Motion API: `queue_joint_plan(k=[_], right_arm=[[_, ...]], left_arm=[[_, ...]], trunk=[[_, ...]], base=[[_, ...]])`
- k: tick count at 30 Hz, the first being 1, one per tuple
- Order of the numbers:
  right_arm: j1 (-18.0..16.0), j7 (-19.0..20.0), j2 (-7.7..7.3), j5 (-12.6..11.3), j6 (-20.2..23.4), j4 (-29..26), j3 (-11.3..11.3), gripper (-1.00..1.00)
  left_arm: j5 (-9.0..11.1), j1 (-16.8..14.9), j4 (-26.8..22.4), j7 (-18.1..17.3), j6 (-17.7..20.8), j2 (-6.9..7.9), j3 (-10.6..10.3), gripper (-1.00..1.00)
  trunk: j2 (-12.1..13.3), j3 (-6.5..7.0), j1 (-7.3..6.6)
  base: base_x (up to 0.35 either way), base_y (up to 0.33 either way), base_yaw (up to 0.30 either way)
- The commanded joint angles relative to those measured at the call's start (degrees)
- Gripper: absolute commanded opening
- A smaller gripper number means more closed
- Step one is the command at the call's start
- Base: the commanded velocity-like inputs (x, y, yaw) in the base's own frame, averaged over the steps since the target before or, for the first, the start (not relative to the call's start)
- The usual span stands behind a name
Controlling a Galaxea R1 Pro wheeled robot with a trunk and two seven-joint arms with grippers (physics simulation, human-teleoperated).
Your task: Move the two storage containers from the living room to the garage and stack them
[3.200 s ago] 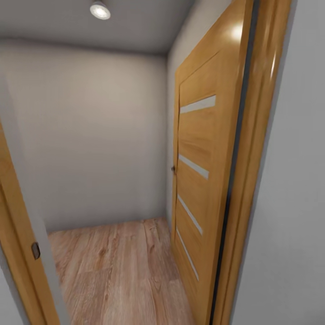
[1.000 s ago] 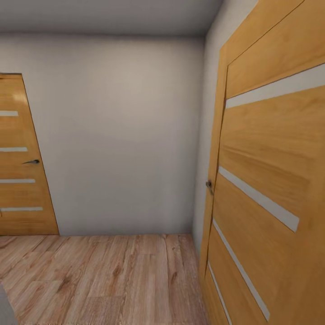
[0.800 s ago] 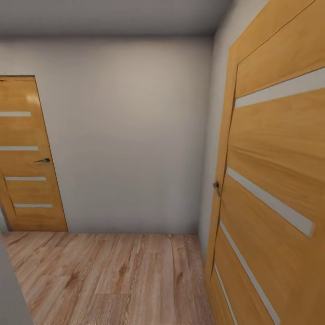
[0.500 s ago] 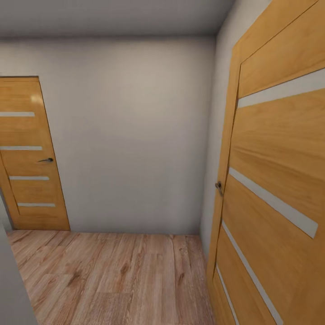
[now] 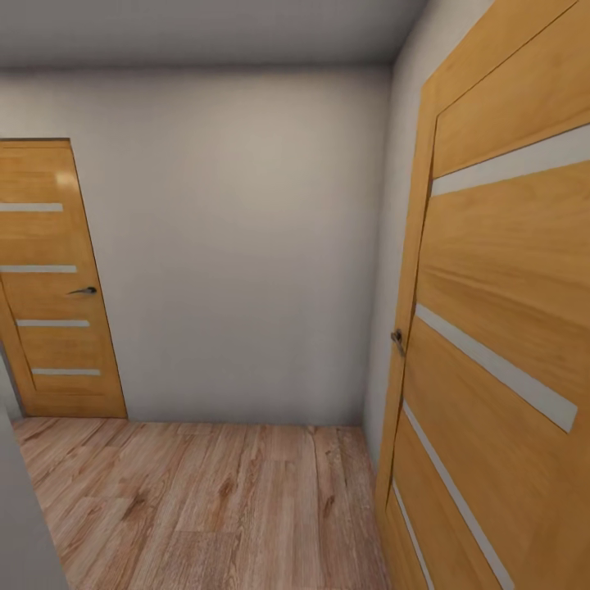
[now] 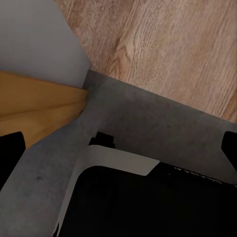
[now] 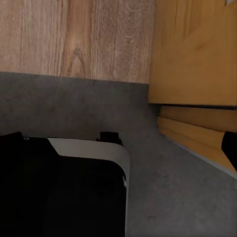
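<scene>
**A:** Storage containers first: where are they?

**B:** I cannot tell from these views. The head camera looks into a small hallway. At far left a pale wall edge cuts the lower corner. Beside it is a closed wooden door with four pale horizontal strips and a dark lever handle.

**A:** And the middle?

**B:** A plain white wall faces the camera, and light wood-plank floor runs up to its foot. On the right is a second wooden door of the same make, very close to the camera. Its pale strips slant steeply across the picture, and a small dark handle sits at its far edge.

**A:** What about the left gripper?

**B:** In the left wrist view the left gripper has its fingers spread wide, out at the two edges of the picture, with nothing held between them. Under it is dark grey floor, rough like concrete. That floor meets the wood planks along a straight line. A white wall corner and an orange wooden frame stand just beside the seam. The robot's black base, with a pale rim, fills the near part of the view.

**A:** And the right?

**B:** The right wrist view looks down on the same kind of seam, grey floor against planks, with an orange door frame just beside it. One finger of the right gripper sits at the far edge and the other blends into the dark base. The fingers look spread apart and hold nothing.
</scene>
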Motion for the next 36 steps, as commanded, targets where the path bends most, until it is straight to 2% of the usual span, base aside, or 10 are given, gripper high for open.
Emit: queue_joint_plan(k=[1,6,26,36], right_arm=[[-0.1,-0.1,-0.01,-0.6,-0.3,0.2,0.5,1.00],[-0.1,0.0,-0.03,-0.6,-0.3,0.2,0.5,1.00],[-0.1,0.0,0.05,-0.6,0.0,0.2,0.8,1.00],[-0.1,0.0,-0.28,-0.6,-0.1,0.2,0.9,1.00]], left_arm=[[0.4,0.0,0.0,0.1,-0.1,-0.01,-0.5,1.00],[0.4,0.0,0.0,0.1,0.0,0.04,-0.5,1.00],[0.5,0.0,0.0,0.1,-0.1,0.09,-0.5,1.00],[0.5,0.0,0.0,0.1,-0.1,0.18,-0.5,1.00]], trunk=[[-0.1,-0.10,0.01],[-0.1,-0.10,0.01],[-0.1,-0.10,0.01],[-0.1,-0.10,0.01]], base=[[0.000,0.000,0.000],[0.156,0.000,0.000],[0.285,0.000,0.000],[0.062,0.000,0.000]])
